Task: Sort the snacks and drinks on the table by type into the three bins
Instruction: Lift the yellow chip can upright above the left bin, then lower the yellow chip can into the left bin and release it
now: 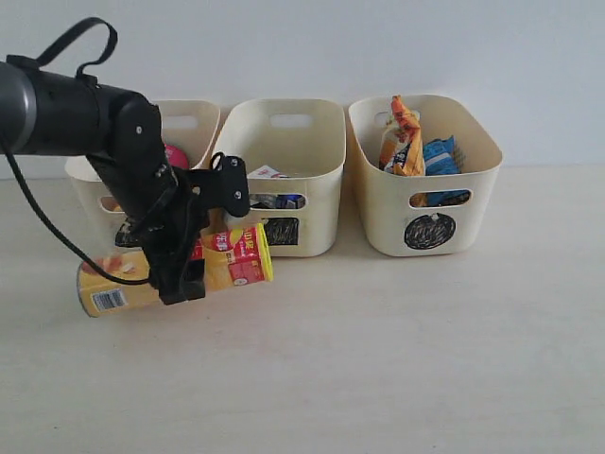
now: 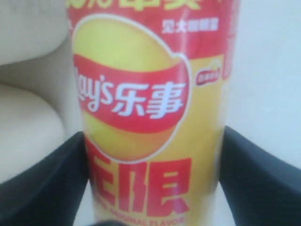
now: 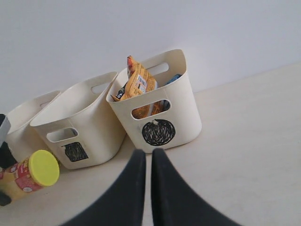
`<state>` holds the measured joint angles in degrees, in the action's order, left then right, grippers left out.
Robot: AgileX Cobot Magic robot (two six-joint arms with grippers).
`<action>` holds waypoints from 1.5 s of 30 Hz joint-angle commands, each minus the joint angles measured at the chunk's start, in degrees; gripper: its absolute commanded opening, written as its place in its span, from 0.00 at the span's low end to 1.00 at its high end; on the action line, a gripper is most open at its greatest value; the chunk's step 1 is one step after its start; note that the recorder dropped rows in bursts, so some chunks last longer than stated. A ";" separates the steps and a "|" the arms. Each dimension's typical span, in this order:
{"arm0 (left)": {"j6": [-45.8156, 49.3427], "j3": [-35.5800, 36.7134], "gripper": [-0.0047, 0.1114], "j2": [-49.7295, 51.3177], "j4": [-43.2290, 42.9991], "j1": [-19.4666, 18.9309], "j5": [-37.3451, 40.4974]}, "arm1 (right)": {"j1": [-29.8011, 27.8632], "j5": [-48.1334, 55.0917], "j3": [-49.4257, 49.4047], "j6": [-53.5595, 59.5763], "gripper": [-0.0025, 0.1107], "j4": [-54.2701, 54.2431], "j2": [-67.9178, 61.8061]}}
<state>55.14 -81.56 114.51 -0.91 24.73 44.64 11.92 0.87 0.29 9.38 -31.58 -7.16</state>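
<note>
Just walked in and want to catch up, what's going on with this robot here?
The left fingers grip the yellow-and-red chip tube, tilted sideways near the leftmost bin. The right fingers are shut, idle. The orange bag and blue bag sit in the circle bin, cartons in the square bin.

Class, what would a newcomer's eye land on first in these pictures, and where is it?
First, the yellow-and-red Lay's chip tube, gripped sideways by the black left gripper before the left-hand bin. Next, the orange bag and blue bag poking from the circle-marked bin on the right.
</note>
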 commanded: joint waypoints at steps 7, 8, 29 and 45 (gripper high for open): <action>-10.25 0.14 0.08 -9.73 10.11 -0.15 13.67 | 0.05 -0.87 -0.29 0.02 0.03 0.33 -0.21; -10.87 0.14 0.08 -10.82 10.11 -0.15 13.77 | 0.05 -0.87 -0.29 0.02 0.03 0.33 -0.21; -60.80 -5.73 0.08 -20.91 2.52 -14.98 -34.67 | 0.05 -0.20 -0.29 -0.35 0.03 0.33 -0.21; -60.80 -13.64 0.08 -1.38 2.52 -14.98 -39.04 | 0.05 -0.17 -0.29 0.01 0.03 0.33 -0.21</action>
<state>-5.11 -94.49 111.23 1.52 9.80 6.89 11.92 0.88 0.29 8.93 -31.58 -7.16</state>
